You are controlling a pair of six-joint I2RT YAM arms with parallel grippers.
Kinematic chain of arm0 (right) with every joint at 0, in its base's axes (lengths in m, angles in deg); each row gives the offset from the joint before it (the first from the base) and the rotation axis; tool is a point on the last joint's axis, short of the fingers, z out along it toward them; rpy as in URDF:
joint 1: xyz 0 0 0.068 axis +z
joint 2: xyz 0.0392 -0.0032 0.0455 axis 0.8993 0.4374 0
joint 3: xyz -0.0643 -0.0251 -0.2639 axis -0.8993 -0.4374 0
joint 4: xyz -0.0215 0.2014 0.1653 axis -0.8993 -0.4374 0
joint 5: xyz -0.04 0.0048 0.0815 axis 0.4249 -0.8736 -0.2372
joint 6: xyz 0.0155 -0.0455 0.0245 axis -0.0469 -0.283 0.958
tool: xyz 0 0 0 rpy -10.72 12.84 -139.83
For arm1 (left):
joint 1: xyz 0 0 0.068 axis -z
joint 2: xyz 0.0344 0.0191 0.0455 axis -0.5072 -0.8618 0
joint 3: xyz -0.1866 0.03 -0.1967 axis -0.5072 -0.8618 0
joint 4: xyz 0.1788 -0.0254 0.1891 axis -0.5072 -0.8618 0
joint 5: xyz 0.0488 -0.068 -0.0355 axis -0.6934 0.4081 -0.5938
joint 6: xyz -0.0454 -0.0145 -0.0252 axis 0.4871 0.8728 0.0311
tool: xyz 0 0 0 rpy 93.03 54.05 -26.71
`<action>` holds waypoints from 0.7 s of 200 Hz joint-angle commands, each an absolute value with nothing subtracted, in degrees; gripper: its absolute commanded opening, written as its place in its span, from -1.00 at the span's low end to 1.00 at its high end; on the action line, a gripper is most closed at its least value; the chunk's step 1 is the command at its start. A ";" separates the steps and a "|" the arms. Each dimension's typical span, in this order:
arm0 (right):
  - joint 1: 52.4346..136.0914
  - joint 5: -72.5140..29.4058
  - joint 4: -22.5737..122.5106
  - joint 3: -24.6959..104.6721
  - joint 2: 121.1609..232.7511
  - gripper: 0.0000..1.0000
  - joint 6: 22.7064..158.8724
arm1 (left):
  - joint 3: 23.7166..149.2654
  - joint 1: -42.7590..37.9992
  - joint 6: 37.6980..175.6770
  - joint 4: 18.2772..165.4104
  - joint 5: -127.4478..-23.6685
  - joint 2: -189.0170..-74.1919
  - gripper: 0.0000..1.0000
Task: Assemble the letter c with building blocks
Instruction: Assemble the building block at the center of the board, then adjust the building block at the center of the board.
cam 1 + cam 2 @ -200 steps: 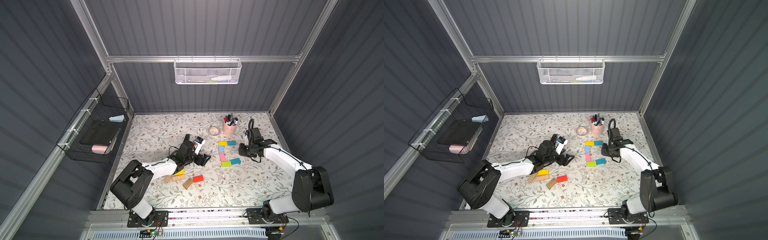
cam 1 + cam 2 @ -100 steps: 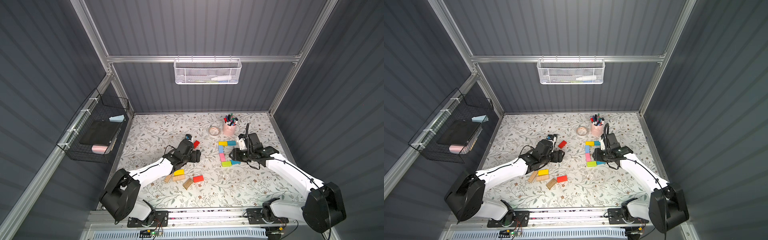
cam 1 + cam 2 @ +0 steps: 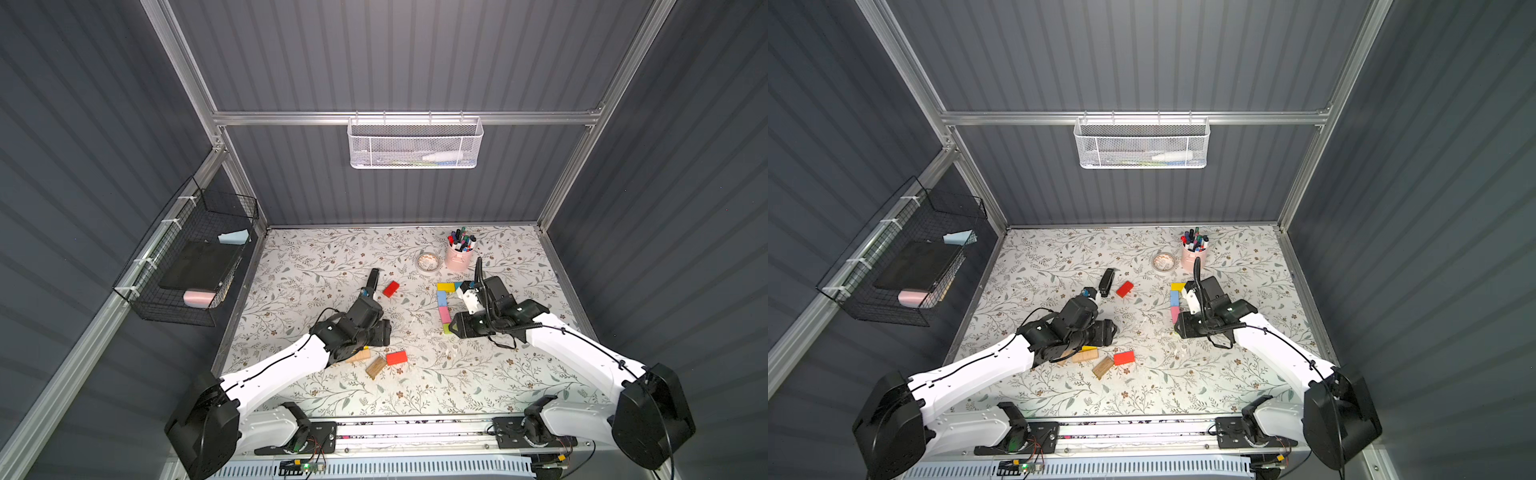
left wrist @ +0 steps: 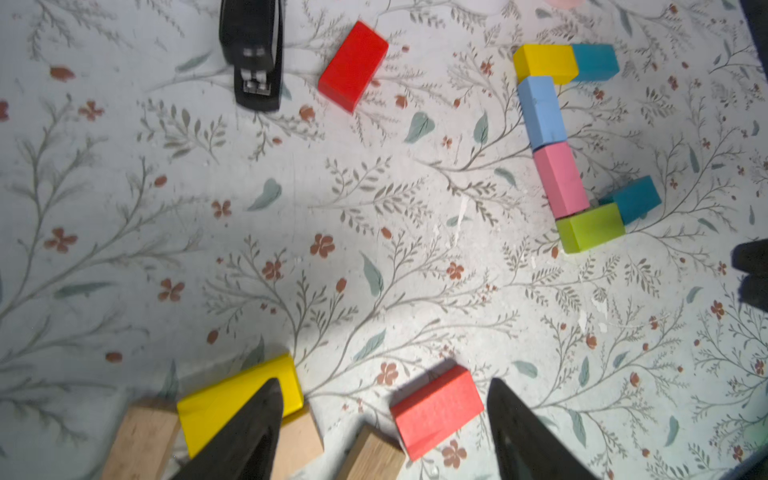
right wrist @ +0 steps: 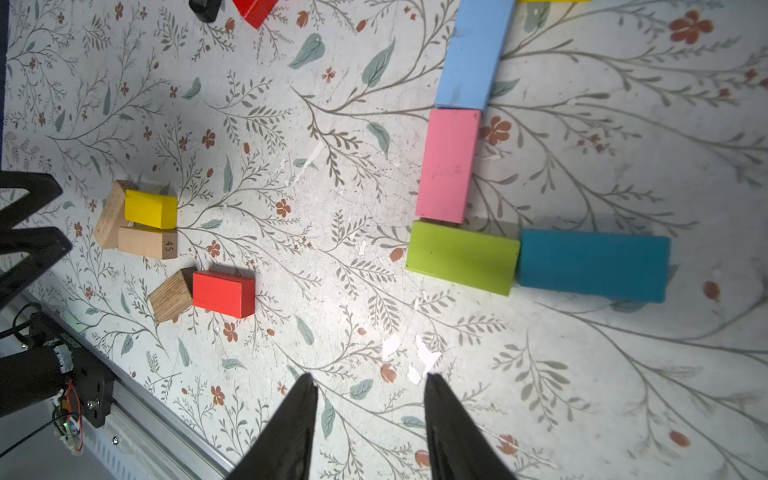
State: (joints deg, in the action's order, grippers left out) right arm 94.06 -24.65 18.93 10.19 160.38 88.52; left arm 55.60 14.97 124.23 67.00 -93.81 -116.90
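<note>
Building blocks lie in three spots on the table. Toward the front edge, left of the middle, sits a loose cluster: a yellow block lying across two plain wood blocks, and beside them a darker wood block touching a red block. The left gripper hangs over this cluster with its jaws wide apart, gripping nothing; in the left wrist view the red block shows between the jaws with a gap on either side. Farther back, near the table's middle, a black stapler lies just beside a lone red block, apart from it. Right of the middle lies the letter. It has a yellow top block end to end with a teal block. A light blue block and a pink block run toward the front edge as the spine. At the foot are a lime green block and a second teal block, end touching end, slightly out of line. The right gripper is over bare table just in front of the lime green block, its jaws apart and empty.
</note>
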 commanded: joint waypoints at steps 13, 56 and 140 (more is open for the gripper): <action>94.30 -26.58 18.09 10.25 159.89 -0.13 86.84 | 53.74 18.38 130.20 58.00 -94.82 -114.02 0.40; 94.53 -28.61 17.90 10.61 159.85 -0.20 86.60 | 52.37 23.14 133.62 53.72 -95.30 -113.80 0.29; 94.68 -30.78 17.21 10.21 158.82 -0.20 86.59 | 53.77 29.72 134.21 53.59 -98.04 -123.56 0.14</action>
